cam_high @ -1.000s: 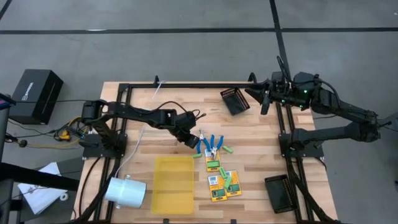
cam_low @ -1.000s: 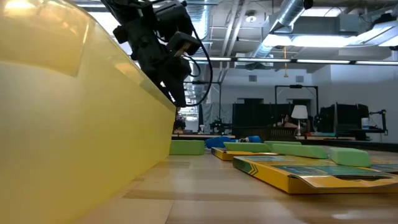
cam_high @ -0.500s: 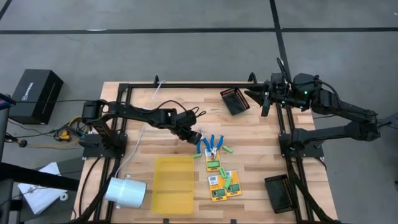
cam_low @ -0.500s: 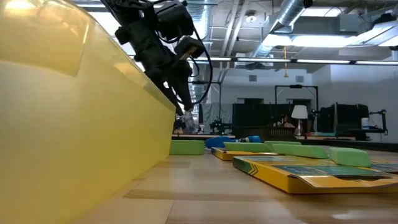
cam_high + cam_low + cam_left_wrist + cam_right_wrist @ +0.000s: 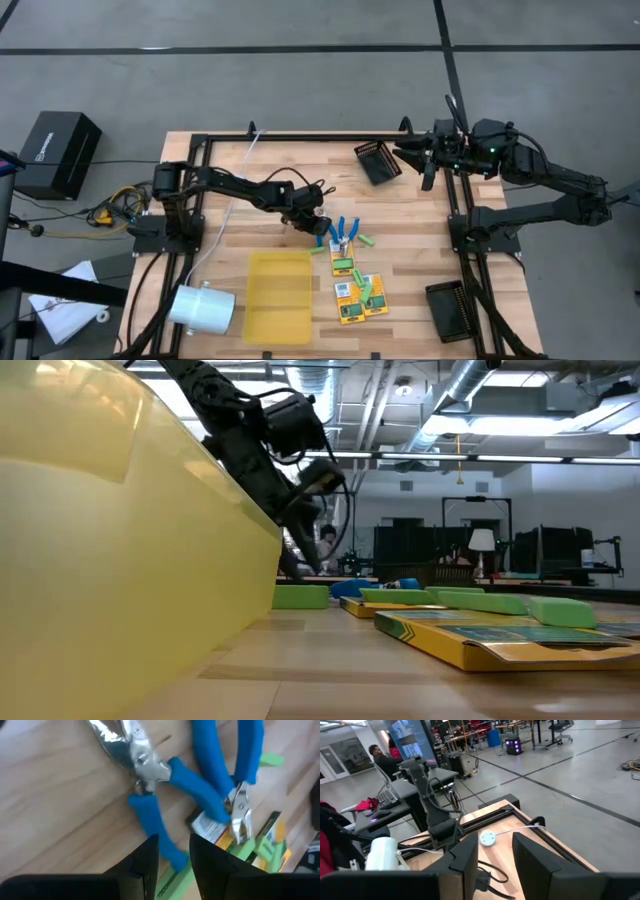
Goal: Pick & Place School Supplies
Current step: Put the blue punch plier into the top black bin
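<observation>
High view: the left gripper (image 5: 318,226) reaches to the blue-handled metal cutters (image 5: 340,231) at table centre; yellow-and-green crayon boxes (image 5: 352,290) lie at their 6 o'clock, a translucent yellow flat tray (image 5: 278,296) at 7 o'clock. The right gripper (image 5: 408,152) hangs raised beside a black mesh tray (image 5: 378,162) at 1 o'clock, fingers apart, empty. Low view: a green stick (image 5: 301,597) lies behind the tray wall. Left wrist view: fingers (image 5: 145,862) parted, straddling one blue handle (image 5: 155,827), not clenched.

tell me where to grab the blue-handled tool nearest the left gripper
Best guess: take the blue-handled tool by one handle, coming straight down from above. It lies flat on the table with its handles splayed, and the left gripper already has that handle between its open fingers. The metal tip looks thin and slippery.
</observation>
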